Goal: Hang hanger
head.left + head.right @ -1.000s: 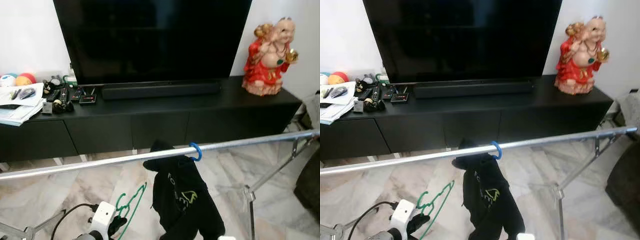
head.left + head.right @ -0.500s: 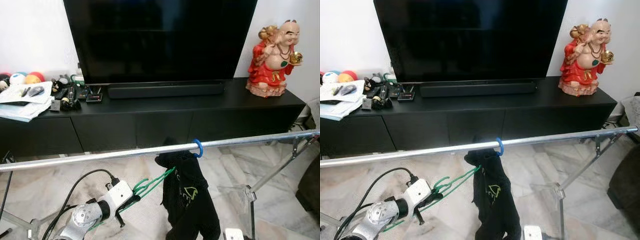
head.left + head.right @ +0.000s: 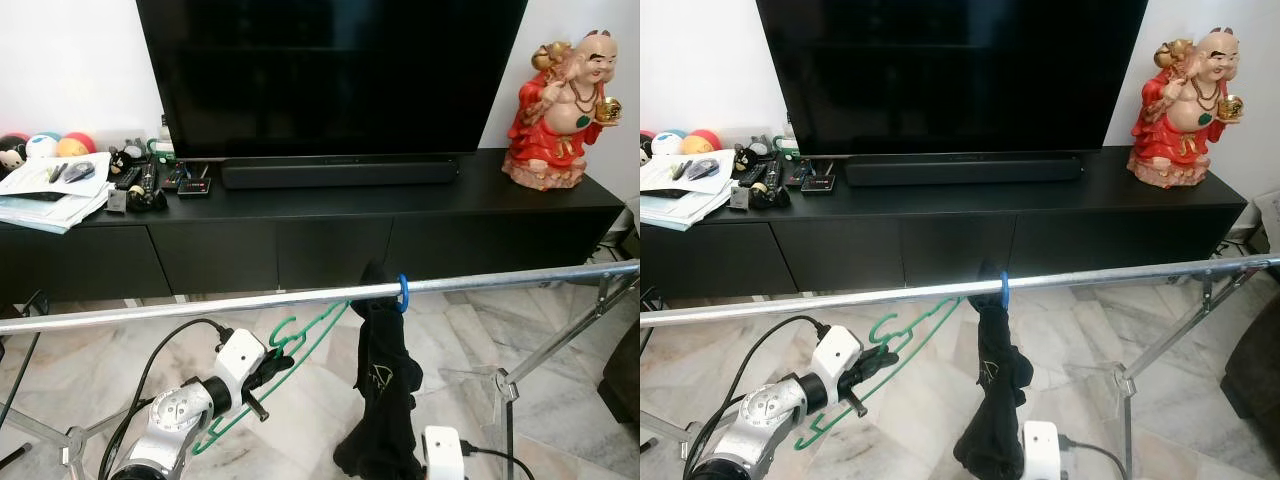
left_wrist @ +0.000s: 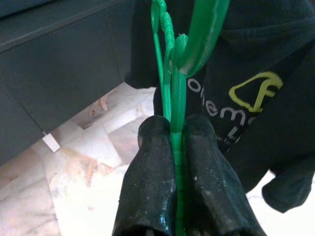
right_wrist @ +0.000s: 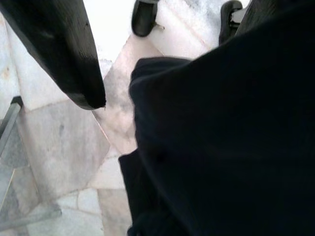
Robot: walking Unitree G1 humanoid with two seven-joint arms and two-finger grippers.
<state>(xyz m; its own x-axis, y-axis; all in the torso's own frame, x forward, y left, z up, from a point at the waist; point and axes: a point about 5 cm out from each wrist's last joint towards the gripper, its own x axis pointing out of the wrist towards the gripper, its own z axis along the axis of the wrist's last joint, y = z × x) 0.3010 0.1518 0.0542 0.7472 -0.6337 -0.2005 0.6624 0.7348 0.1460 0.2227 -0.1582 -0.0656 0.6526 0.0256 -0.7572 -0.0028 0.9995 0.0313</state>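
Right gripper [image 5: 74, 59] mostly cut off, one finger visible beside black garment [image 3: 385, 400]; finger state unclear. Left gripper [image 4: 178, 147] fingers pinching green hanger [image 3: 290, 350] just below rail [image 3: 200, 308].

Bright, even indoor light, sharp head views; wrist views soft up close.
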